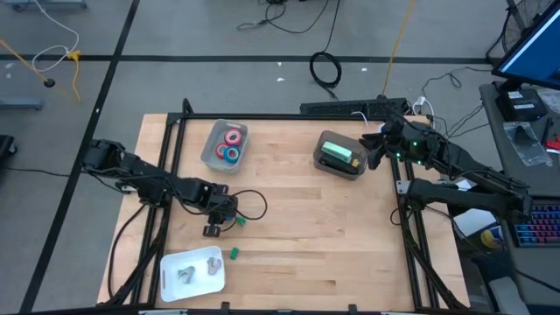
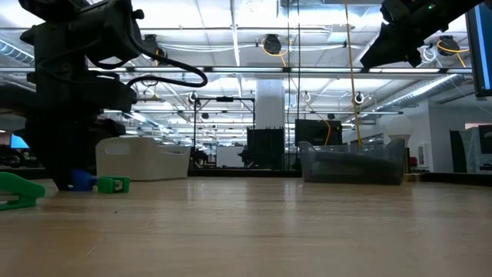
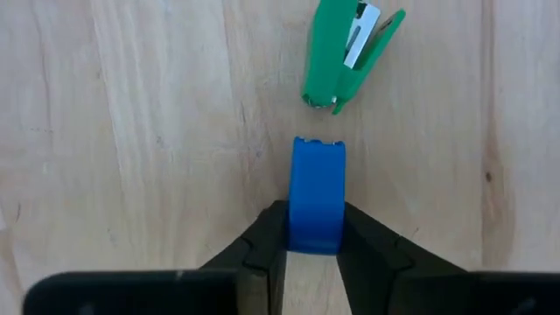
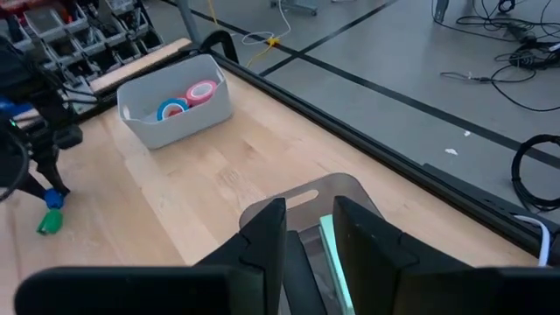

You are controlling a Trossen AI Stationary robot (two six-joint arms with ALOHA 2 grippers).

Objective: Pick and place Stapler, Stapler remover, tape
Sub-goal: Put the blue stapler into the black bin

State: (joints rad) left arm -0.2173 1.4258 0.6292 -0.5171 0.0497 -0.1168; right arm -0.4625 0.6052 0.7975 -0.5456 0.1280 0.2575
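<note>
A blue staple remover (image 3: pixel 315 179) stands on the wooden table with my left gripper (image 3: pixel 315 234) shut on it, left of the table's middle (image 1: pixel 229 217). A green staple remover (image 3: pixel 346 52) lies on the wood just beyond it. The green stapler (image 1: pixel 341 155) lies in a dark see-through bin (image 1: pixel 325 166) at the far right. Red and blue tape rolls (image 1: pixel 232 144) lie in a pale bin (image 1: pixel 210 150) at the far left. My right gripper (image 4: pixel 309 236) hovers above the stapler's bin, its fingers a little apart with nothing between them. My left gripper pinches the blue staple remover's two flat sides (image 3: pixel 302 229) between its two fingers, at the end nearest the gripper. The fingers come steeply from above and lie along it. Its toothed end (image 3: pixel 317 144) points away from the fingers; the low view shows it down at the table (image 2: pixel 81 181).
A white tray (image 1: pixel 175 262) with grey pieces sits near the front left. Another small green piece (image 1: pixel 234 254) lies beside it. A black cable (image 1: pixel 254 203) loops by my left gripper. Bare wood fills the middle and front right.
</note>
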